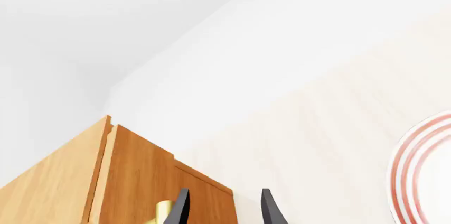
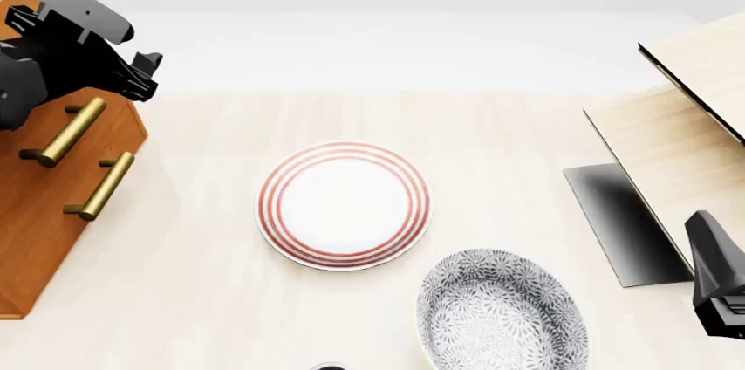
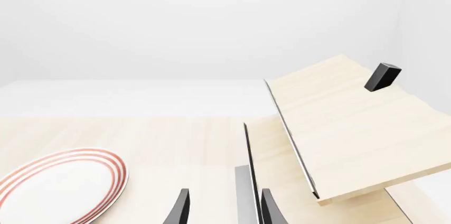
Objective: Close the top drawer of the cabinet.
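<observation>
The orange-brown cabinet stands at the table's left edge, its front facing the middle. The top drawer carries the upper brass handle, and the lower drawer's handle sits beneath it. My left gripper hovers by the far end of the upper handle, open and empty. In the left wrist view its fingers are apart over the cabinet's upper corner, with a bit of brass beside one finger. I cannot tell how far the drawer stands out. My right gripper is open and empty at the near right.
A red-ringed white plate lies mid-table, with a grey patterned plate in front of it. Pale light-wood furniture with black edges fills the right side, just ahead of my right gripper.
</observation>
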You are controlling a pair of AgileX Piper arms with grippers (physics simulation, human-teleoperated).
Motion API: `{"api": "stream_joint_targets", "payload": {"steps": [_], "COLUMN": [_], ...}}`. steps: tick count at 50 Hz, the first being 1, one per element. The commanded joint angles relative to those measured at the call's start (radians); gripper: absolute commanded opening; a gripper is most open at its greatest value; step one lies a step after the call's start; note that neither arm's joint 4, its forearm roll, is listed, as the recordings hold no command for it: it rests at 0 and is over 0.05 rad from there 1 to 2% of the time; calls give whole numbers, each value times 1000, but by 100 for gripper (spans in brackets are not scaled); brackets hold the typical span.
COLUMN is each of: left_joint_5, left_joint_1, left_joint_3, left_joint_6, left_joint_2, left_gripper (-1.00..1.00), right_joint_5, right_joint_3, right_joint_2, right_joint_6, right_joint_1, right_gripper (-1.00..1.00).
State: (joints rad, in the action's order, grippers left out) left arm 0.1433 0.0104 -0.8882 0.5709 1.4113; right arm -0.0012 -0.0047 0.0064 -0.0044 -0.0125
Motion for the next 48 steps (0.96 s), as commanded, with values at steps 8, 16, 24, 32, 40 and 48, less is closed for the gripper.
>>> {"api": "stream_joint_targets", "payload": {"steps": [8,16,24,32,40,48], "left_joint_5": [-2,1,-6,2,7,1], "left_joint_1": [56,76,99,120,125,112], "left_joint_3": [33,30,19,20,25,21], "left_joint_6": [8,6,-5,-7,-8,-14], "left_joint_2": [-27,-23,-28,-23,-25,-24], "left_gripper": [100,100,100,100,100,100], "right_joint_5": [0,0,0,0,0,0], "right_joint_3": [0,0,0,0,0,0], "right_joint_2": [0,0,0,0,0,0], "right_joint_6": [0,0,0,0,0,0], "right_joint_1": [0,0,0,0,0,0], "right_gripper": [100,100,100,100,100,100]}}
